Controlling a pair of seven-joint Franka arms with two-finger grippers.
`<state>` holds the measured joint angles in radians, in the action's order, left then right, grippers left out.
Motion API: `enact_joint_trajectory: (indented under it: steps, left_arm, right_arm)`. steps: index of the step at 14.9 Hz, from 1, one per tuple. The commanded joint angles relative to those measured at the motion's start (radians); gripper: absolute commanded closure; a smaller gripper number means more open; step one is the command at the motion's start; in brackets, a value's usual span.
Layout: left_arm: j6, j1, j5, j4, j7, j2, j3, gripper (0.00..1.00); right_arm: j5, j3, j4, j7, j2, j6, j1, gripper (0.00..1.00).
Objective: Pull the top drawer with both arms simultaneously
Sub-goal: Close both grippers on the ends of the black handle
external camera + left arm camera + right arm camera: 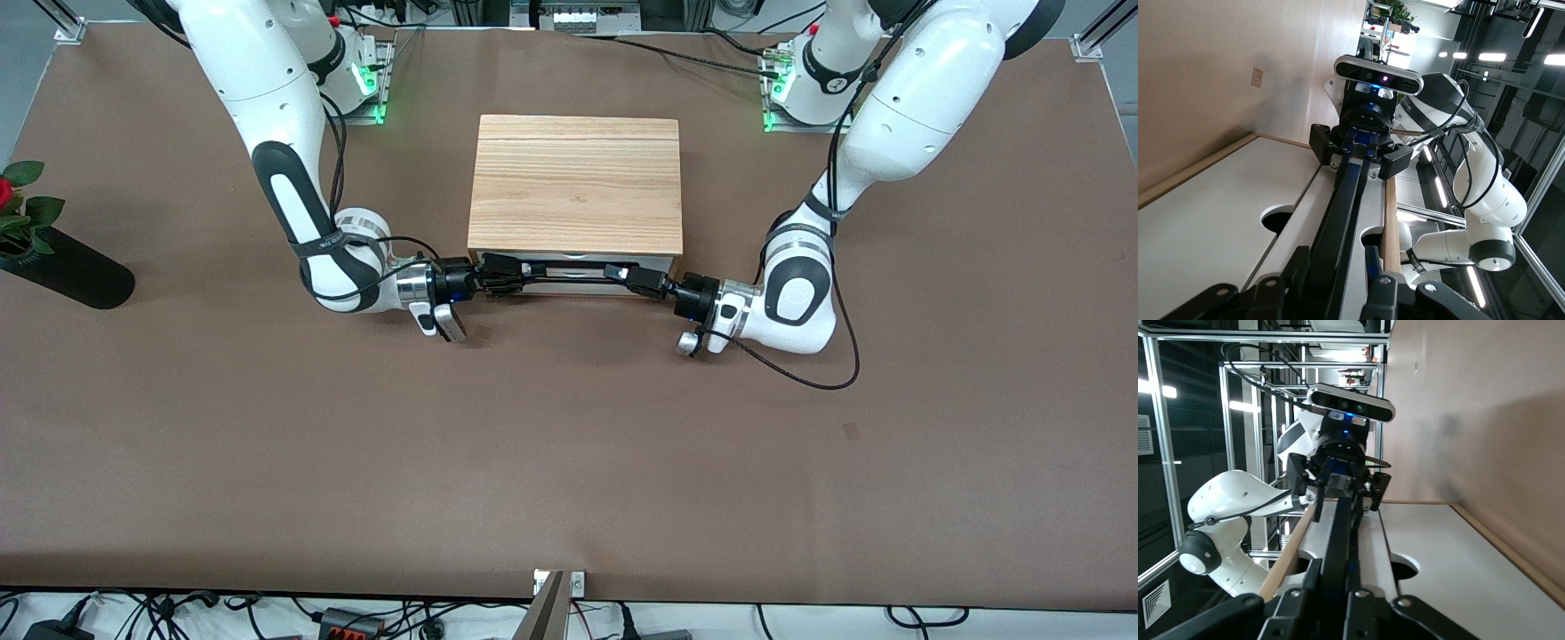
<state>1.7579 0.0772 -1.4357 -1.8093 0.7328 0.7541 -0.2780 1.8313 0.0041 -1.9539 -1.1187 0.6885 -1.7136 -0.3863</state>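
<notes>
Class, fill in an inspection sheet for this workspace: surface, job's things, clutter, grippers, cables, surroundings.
Surface: brown table, bare in front of the cabinet.
Job's things: white-fronted top drawer with long black bar handle, in light-wood cabinet; barely out, if at all.
Clutter: black vase with red flower at the right arm's end.
Grippers: left gripper still closing and right gripper shut on the handle, one at each end.
Cables: black cable looping from the left wrist.
Surroundings: cables, aluminium frames.

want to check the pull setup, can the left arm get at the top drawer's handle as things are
Yes, it looks so: the left gripper is already at the black bar handle of the top drawer, fingers around it, with the right gripper at the bar's other end.
</notes>
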Motion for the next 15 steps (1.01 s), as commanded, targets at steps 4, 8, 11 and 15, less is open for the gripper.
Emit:
enact_joint_trajectory:
  steps: [4, 8, 11, 15]
  left_arm:
    - [-0.009, -0.004, -0.028, -0.028, 0.023, -0.015, -0.013, 0.68]
    - [-0.008, -0.007, -0.028, -0.036, 0.056, -0.015, -0.013, 0.81]
    - [-0.006, -0.008, -0.028, -0.033, 0.056, -0.015, -0.013, 0.85]
    - [0.002, -0.005, -0.035, -0.027, 0.054, -0.013, -0.013, 0.86]
  right_arm:
    - [0.017, -0.001, -0.014, -0.026, -0.01, 0.008, -0.003, 0.91]
    - [0.019, -0.001, -0.01, -0.021, -0.009, 0.012, 0.003, 0.91]
    - [0.019, -0.001, -0.008, -0.024, -0.009, 0.012, 0.004, 0.91]
    - [0.019, -0.001, -0.006, -0.024, -0.009, 0.011, 0.001, 0.91]
